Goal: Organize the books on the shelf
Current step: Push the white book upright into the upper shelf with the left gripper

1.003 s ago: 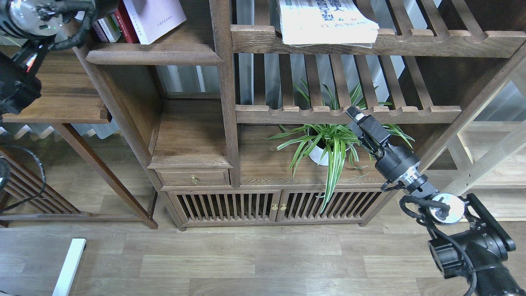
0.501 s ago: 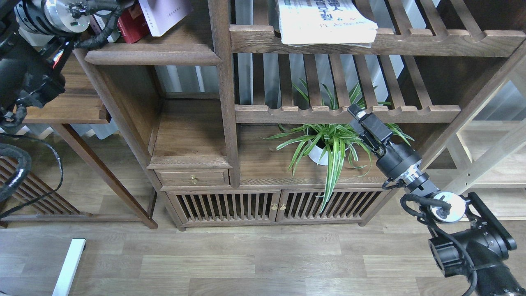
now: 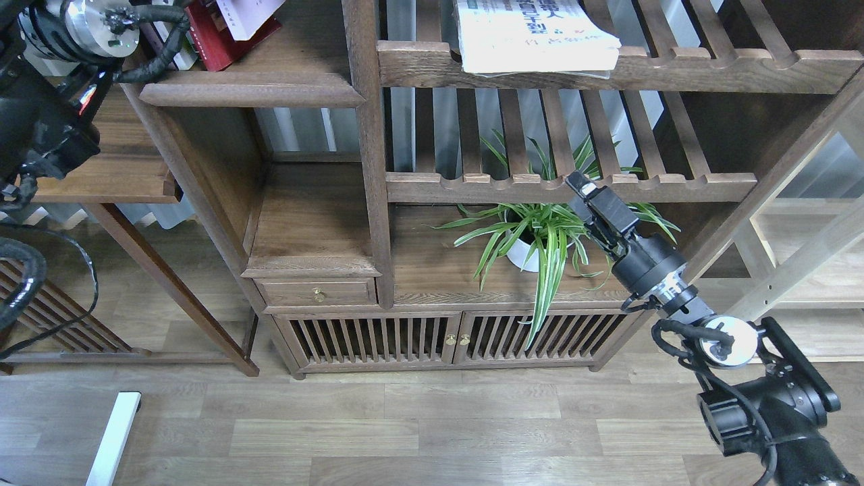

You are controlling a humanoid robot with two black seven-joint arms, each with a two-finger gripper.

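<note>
The thin red book (image 3: 226, 42) leans tilted on the dark plank shelf (image 3: 251, 88) at the top left. The pale lavender-white book (image 3: 244, 11) lies across it, mostly cut off by the top edge. The large white book with green characters (image 3: 536, 37) lies flat on the upper slatted rack, overhanging its front rail. My left arm's wrist (image 3: 91, 27) is just left of the two books; its gripper is out of view past the top edge. My right gripper (image 3: 578, 185) is shut and empty, pointing up-left in front of the lower slatted rack.
A potted spider plant (image 3: 540, 236) stands just left of my right gripper. A vertical post (image 3: 368, 148) splits the bookcase. A slatted rail (image 3: 574, 187) runs behind the gripper. A side table (image 3: 101, 169) is at the left, and a low cabinet (image 3: 378, 337) is below.
The left arm's wrist moved right towards the books. The red book tipped over to the right and the pale book slid up and left, mostly out of frame. The right arm barely moved.
</note>
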